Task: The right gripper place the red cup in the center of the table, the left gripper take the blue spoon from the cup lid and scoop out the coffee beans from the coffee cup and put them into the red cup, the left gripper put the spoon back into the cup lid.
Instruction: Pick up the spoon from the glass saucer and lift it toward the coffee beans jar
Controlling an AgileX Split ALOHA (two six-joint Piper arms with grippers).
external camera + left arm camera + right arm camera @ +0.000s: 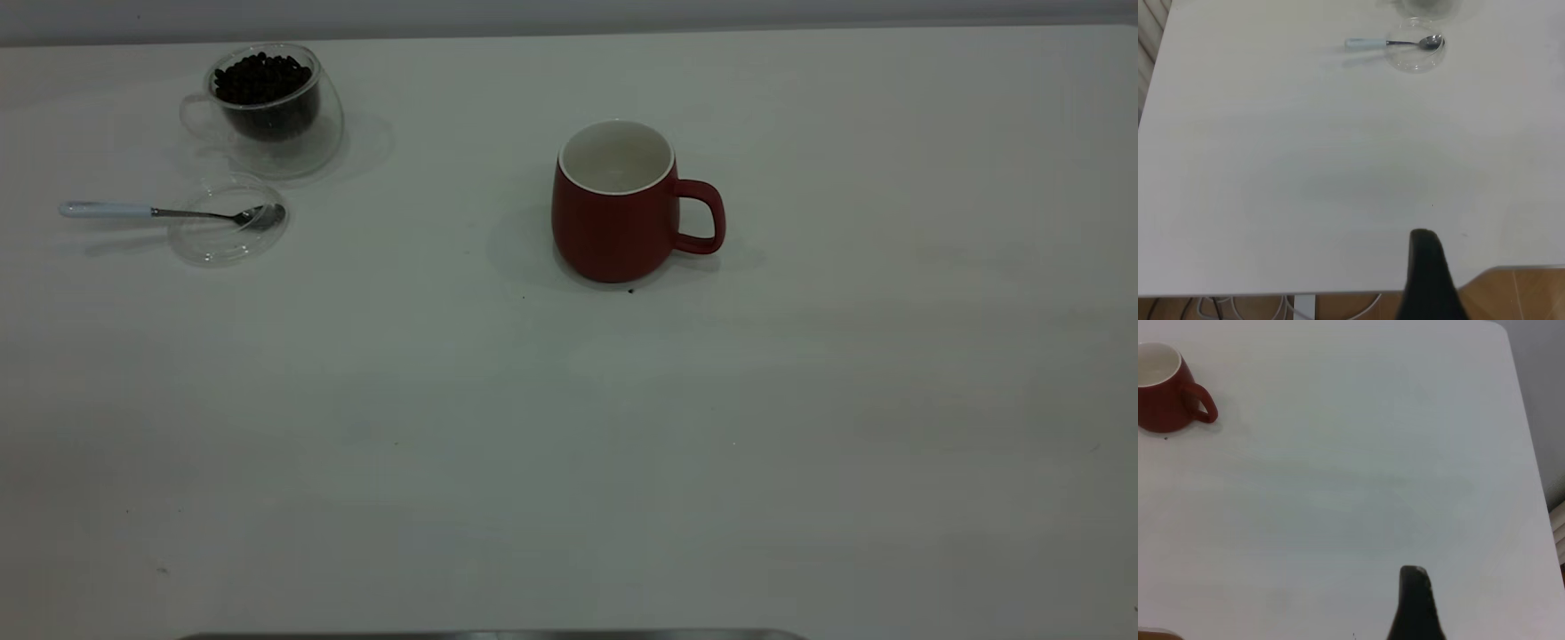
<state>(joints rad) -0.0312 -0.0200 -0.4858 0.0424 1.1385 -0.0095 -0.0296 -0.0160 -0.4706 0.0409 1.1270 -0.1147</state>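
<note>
red cup (613,222) stands upright near the middle of the counter (569,444), slightly toward the far side, mouth up, white inside bare, loop handle pointing right. we judge the placing step done: it sits in open space where a spoon can come in from the left without obstruction.

a single dark speck lies on the counter just at the near foot of the cup; possibly a stray bean, too small for us to tell.

blue spoon (169,212) lies at far left, long axis running left-right: metal bowl to the right, resting in the cup lid (228,222), pale handle sticking out leftward over the rim and beyond it. the handle is thus free for a grasp from the left side.

coffee cup (267,111) sits just beyond the lid, tilted look from its rounded wall, heaped with coffee beans (262,78), clear handle to the left.

left gripper (1426,280) hangs over the near counter edge, well apart from spoon and lid, nothing in it; only one dark tip shows, so we cannot tell how the jaws stand. right gripper (1415,607) likewise well apart from the red cup, holding nothing, jaw opening cannot be told.

we judge the next step to be the left arm's reach for the spoon handle.
</note>
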